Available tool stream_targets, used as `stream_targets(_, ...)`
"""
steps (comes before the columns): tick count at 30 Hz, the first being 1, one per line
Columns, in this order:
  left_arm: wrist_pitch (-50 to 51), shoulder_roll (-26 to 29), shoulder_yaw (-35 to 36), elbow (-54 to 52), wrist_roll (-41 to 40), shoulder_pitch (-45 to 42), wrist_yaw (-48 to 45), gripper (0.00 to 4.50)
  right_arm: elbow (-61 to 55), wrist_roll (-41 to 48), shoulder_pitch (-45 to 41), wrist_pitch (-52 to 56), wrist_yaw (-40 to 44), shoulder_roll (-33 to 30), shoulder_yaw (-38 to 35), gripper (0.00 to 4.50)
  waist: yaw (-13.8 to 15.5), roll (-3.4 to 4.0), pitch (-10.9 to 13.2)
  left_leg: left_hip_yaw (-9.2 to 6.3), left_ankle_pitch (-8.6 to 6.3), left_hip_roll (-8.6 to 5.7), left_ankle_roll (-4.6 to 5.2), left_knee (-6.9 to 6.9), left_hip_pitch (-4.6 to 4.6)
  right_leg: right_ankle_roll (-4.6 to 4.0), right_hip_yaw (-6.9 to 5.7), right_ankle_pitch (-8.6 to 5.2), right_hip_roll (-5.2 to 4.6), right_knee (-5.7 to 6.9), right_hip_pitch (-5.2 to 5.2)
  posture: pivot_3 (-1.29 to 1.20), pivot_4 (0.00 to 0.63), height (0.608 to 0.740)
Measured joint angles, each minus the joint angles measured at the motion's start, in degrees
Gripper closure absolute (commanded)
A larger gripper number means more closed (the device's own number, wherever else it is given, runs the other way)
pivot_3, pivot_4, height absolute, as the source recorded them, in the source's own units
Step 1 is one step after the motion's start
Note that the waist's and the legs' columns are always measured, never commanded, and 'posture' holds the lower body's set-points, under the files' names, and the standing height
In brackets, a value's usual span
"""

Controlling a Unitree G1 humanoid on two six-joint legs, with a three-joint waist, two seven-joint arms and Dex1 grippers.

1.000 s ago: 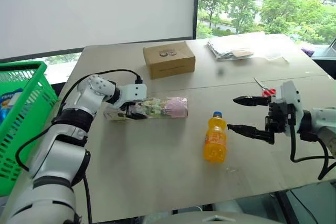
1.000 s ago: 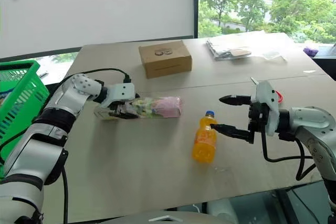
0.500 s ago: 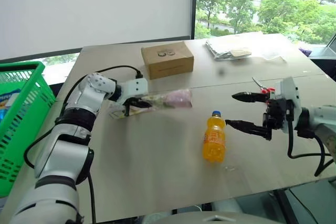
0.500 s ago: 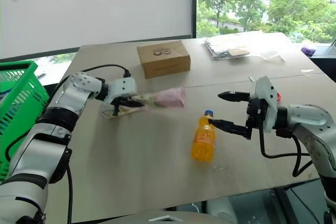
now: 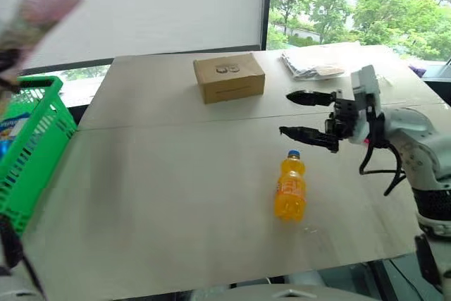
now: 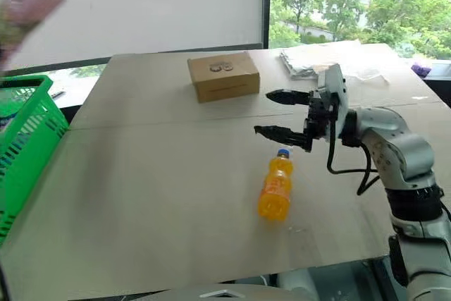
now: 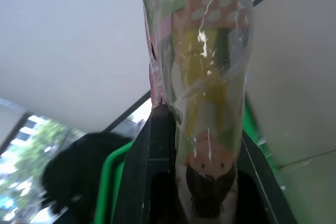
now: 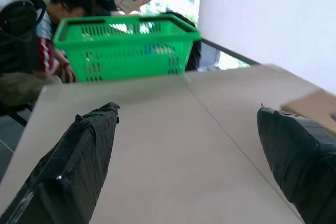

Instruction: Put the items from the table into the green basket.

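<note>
Left gripper (image 7: 202, 182) clenched on the pastel carton (image 7: 202, 72), raised high over the green basket (image 5: 32, 139) beside the table's (image 5: 176, 202) left edge; carton blurred and cut off by the frame edge in the head views. Right gripper (image 6: 282, 114) spread wide, empty, hovering much higher than the orange-drink bottle (image 6: 275, 188), not touching. Cardboard box (image 5: 229, 77) and plastic packets (image 5: 313, 65) farther back. Blue-printed item inside basket, hard to make out. Person (image 8: 47, 30) behind basket.

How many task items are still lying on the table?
1: the bottle lies near the table's front edge. The carton is held up above the basket.
</note>
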Motion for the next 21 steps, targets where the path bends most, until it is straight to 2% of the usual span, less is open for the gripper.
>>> stream_targets(4, 0.1, 1.1, 7.4, 2.3, 0.8, 11.9, 2.6, 4.25, 2.7, -0.4, -4.0, -1.5, 0.1, 3.8, 1.0, 0.0, 4.2, -0.15, -0.1, -0.35, 0.01, -0.09, -0.03, 0.09, -0.19, -0.02, -0.47, 0.0, -0.28, -0.08, 0.01, 0.34, 0.0, 0.724)
stream_targets(7, -2.0, -0.5, 8.2, 6.4, 0.8, 16.5, 4.8, 4.25, 4.0, -0.6, -5.0, -2.1, 0.1, 5.0, 1.0, 0.0, 6.8, -0.33, -0.2, -0.59, 0.06, -0.16, -0.14, 0.08, -0.31, -0.04, -0.74, 0.0, -0.49, -0.11, 0.02, 0.34, 0.0, 0.724)
stream_targets(9, -3.7, -1.6, 8.2, 8.5, 0.2, 16.5, 6.1, 3.19, 4.2, -0.9, -5.0, -2.1, 0.1, 5.4, 1.0, 0.0, 8.4, -0.65, -0.5, -0.79, 0.13, -0.15, -0.27, 0.08, -0.43, -0.07, -1.08, -0.01, -0.65, -0.13, 0.03, 0.33, 0.0, 0.724)
stream_targets(10, -5.9, -2.1, 7.8, 10.4, -0.2, 16.0, 7.2, 2.88, 4.1, -0.9, -5.0, -2.1, 0.1, 5.5, 1.0, 0.0, 9.1, -0.85, -0.6, -0.83, 0.13, -0.15, -0.3, 0.08, -0.45, -0.09, -1.14, 0.0, -0.67, -0.14, 0.03, 0.33, 0.0, 0.724)
stream_targets(13, -10.9, -2.5, 5.5, 14.6, -0.7, 12.5, 10.1, 1.37, 3.9, -0.9, -5.1, -2.1, -0.1, 5.6, 1.0, 0.0, 11.0, -1.09, -0.8, -0.83, 0.04, -0.15, -0.55, 0.09, -0.52, -0.12, -1.35, 0.02, -0.79, -0.15, 0.04, 0.33, 0.0, 0.724)
stream_targets(15, -13.5, -2.7, 3.7, 17.4, -0.9, 8.7, 12.2, 0.72, 3.7, -0.9, -5.1, -2.1, -0.2, 5.5, 1.0, 0.0, 11.9, -1.11, -0.8, -0.82, 0.03, -0.14, -0.56, 0.09, -0.53, -0.12, -1.42, 0.03, -0.8, -0.15, 0.04, 0.32, 0.0, 0.724)
stream_targets(16, -14.8, -2.8, 3.1, 18.3, -0.9, 6.8, 12.9, 0.23, 3.6, -0.9, -5.1, -2.0, -0.2, 5.5, 1.0, 0.0, 12.2, -1.13, -0.8, -0.84, 0.04, -0.14, -0.56, 0.09, -0.55, -0.12, -1.48, 0.03, -0.8, -0.14, 0.04, 0.32, 0.0, 0.724)
stream_targets(17, -15.9, -2.9, 2.5, 19.3, -1.0, 4.8, 13.6, 0.03, 3.4, -0.9, -5.0, -2.0, -0.2, 5.5, 1.0, 0.0, 12.4, -1.14, -0.9, -0.83, 0.06, -0.14, -0.53, 0.09, -0.58, -0.13, -1.55, 0.03, -0.8, -0.13, 0.05, 0.32, 0.0, 0.724)
stream_targets(21, -19.2, -3.7, -1.2, 22.5, -1.1, -1.0, 15.1, 0.03, 3.3, -1.1, -5.0, -2.0, -0.2, 5.4, 1.0, 0.0, 12.7, -1.07, -1.2, -0.74, 0.15, -0.16, -0.37, 0.09, -0.64, -0.13, -1.98, 0.04, -0.92, -0.14, 0.01, 0.31, 0.0, 0.724)
